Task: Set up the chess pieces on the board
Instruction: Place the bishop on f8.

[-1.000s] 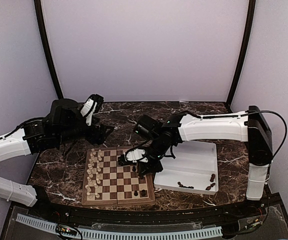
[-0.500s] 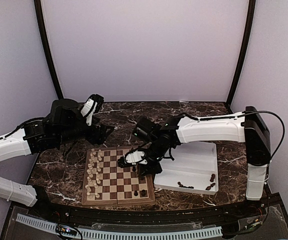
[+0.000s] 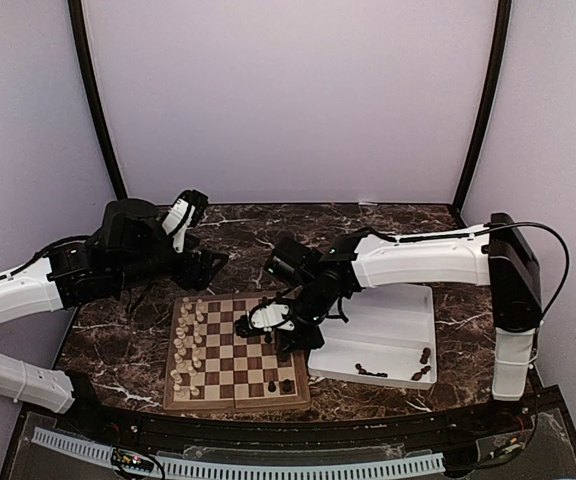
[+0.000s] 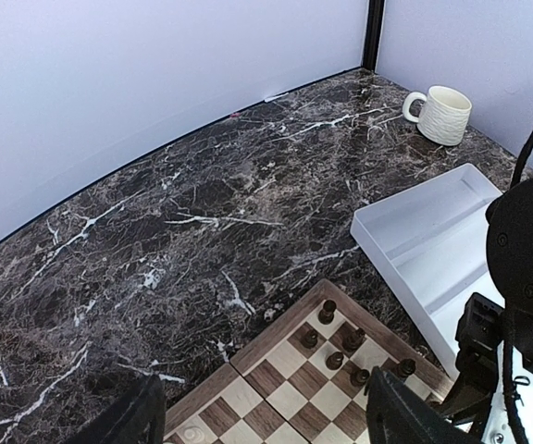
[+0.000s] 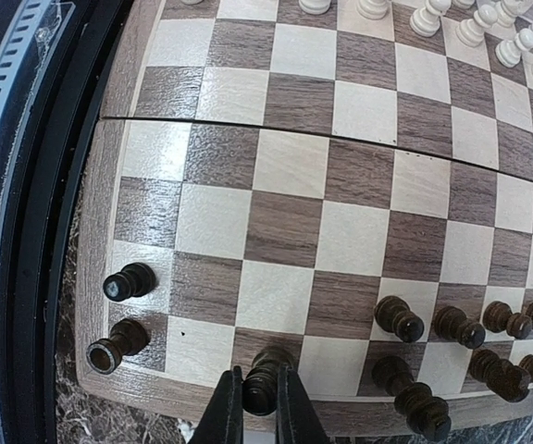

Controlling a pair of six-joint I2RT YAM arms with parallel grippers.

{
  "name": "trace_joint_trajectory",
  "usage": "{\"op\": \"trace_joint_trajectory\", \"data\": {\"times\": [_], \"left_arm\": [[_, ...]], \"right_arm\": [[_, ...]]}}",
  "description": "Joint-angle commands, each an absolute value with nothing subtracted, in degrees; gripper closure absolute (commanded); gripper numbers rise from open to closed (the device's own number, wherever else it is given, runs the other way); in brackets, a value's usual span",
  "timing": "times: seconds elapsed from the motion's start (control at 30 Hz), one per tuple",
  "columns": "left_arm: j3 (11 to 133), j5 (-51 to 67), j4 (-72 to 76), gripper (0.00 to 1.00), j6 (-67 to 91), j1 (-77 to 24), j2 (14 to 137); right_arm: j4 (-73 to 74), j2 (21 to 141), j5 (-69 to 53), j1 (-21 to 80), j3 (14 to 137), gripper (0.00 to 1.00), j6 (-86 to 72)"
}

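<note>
Dark-brown turned chess piece [image 5: 261, 381] in rt hand [image 5: 258, 396]

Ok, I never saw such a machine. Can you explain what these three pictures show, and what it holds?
Two robot arms are bolted to a marble table. The wide picture is from a camera above and behind them; the other two are from a camera on each wrist. On the table lie a wooden chessboard, a white tray with a few dark pieces, and a mug. Cream pieces stand along one side of the board. The right claw is shut on a dark chess piece at the board's edge. The left claw is open and empty, above the table.
</note>
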State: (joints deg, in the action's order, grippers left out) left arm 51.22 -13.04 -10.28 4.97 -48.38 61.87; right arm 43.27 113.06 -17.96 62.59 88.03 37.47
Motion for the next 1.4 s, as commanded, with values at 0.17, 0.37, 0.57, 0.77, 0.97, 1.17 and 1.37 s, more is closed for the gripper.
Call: {"op": "trace_joint_trajectory", "data": {"times": [0.17, 0.37, 0.57, 0.77, 0.97, 1.17, 1.37], "left_arm": [[50.6, -13.0, -9.0, 0.23, 5.1, -48.1, 62.0], [50.6, -12.8, -9.0, 0.23, 5.1, -48.1, 62.3], [50.6, -12.6, -9.1, 0.23, 5.1, -48.1, 62.3], [50.4, -12.3, -9.2, 0.23, 5.2, -48.1, 62.4], [50.4, -12.3, -9.2, 0.23, 5.0, -48.1, 62.5], [50.9, -12.1, -9.2, 0.23, 4.6, -48.2, 62.8], [50.9, -11.7, -9.1, 0.23, 4.7, -48.2, 62.9]], "right_arm": [[42.7, 113.5, -17.8, 63.3, 87.4, 0.89, 37.9], [43.3, 113.4, -17.8, 63.4, 87.7, 0.84, 38.5], [44.0, 113.7, -19.3, 63.4, 87.8, 0.84, 39.1], [44.5, 113.9, -19.4, 63.4, 87.7, 0.74, 39.3], [44.5, 114.1, -19.0, 63.3, 88.0, 0.74, 39.3], [44.8, 114.2, -18.6, 63.4, 88.1, 0.76, 39.6], [45.3, 114.3, -18.7, 63.4, 88.5, 0.88, 39.5]]}}
